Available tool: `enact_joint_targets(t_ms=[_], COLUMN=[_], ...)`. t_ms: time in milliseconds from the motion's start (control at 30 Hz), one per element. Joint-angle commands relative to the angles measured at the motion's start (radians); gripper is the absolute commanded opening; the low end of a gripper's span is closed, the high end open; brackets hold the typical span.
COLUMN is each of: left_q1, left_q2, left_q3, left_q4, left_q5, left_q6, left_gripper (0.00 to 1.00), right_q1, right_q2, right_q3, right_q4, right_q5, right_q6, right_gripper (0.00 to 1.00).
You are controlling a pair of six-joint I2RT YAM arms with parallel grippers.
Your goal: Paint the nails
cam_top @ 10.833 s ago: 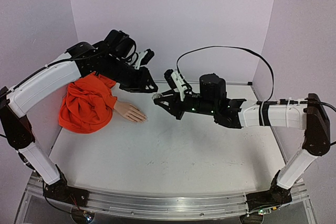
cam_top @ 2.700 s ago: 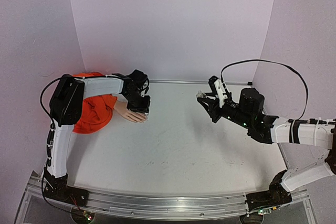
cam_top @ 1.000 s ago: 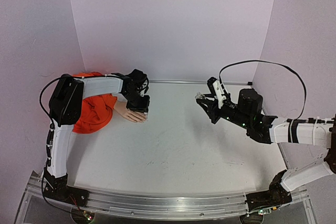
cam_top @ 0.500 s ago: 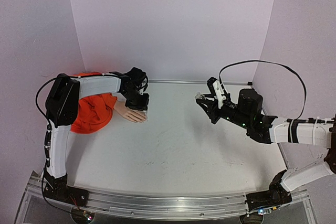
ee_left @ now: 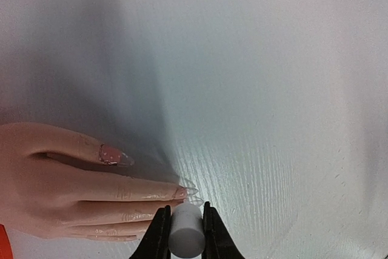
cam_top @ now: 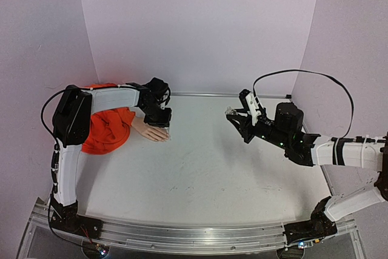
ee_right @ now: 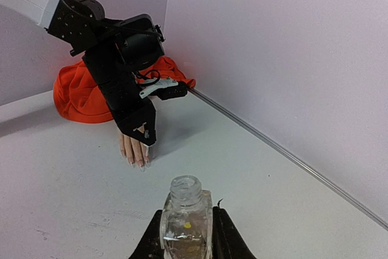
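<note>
White table under lilac walls: at ten o'clock lies the mannequin hand, its nails pointing toward four o'clock, with the orange sleeve behind it. My left jaws clamp a white cylinder just beside a fingertip. My right jaws grip an upright clear bottle at two o'clock.

Robot lab bench — white tabletop, plain lilac walls, aluminium rail.

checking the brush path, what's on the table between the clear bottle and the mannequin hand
Nothing: in the top view the table between the clear bottle and the mannequin hand is bare.
</note>
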Motion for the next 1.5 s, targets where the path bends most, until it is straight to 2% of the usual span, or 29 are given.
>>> enact_joint_targets(t_ms=[0, 933, 1467], left_q1=[0.006, 0.005, -0.002], left_q2=[0.002, 0.031, 0.054], left_q3=[0.028, 0.058, 0.067], left_q4=[0.024, 0.019, 0.021], left_q5=[-0.028, -0.023, 0.04], left_q6=[0.021, 0.027, 0.011], left_gripper=[0.0, 0.0, 0.0], right_q1=[-0.002, -0.003, -0.003], right_q2=[-0.002, 0.008, 0.007], right_q3=[0.026, 0.026, 0.027], right_q4=[0.056, 0.058, 0.057], right_q5=[-0.009, -0.006, -0.009], right_q6=[0.007, 0.006, 0.007], right_gripper=[0.0, 0.0, 0.0])
